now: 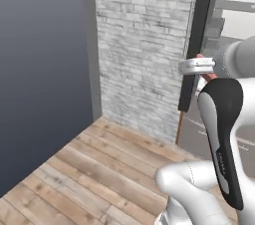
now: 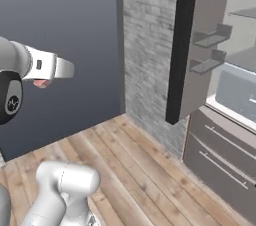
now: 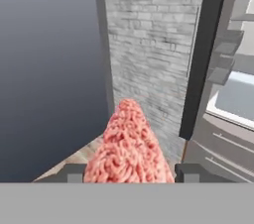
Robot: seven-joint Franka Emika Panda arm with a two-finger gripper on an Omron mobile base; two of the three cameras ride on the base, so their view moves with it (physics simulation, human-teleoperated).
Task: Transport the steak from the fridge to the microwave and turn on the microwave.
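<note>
The steak (image 3: 129, 143), a pinkish-red marbled slab, stands between my gripper's (image 3: 131, 172) two dark fingertips, which are shut on its sides. It hangs in the air above the wooden floor, away from the fridge. In the left base view a pink edge of the steak (image 1: 209, 75) peeks from under the white hand. In the right base view the steak (image 2: 42, 84) shows below the hand at the left. The fridge (image 3: 233, 69) stands to the right with its dark grey door (image 2: 180, 45) swung open, door bins (image 2: 212, 35) and a pale blue-white drawer (image 2: 237, 90) showing. The microwave is out of view.
A grey brick wall (image 1: 144, 45) fills the middle, ending at the fridge door's edge. A plain dark grey wall (image 1: 45, 69) runs along the left. Wooden floor (image 1: 99, 169) lies below. Grey drawer fronts (image 2: 220, 160) sit under the fridge interior.
</note>
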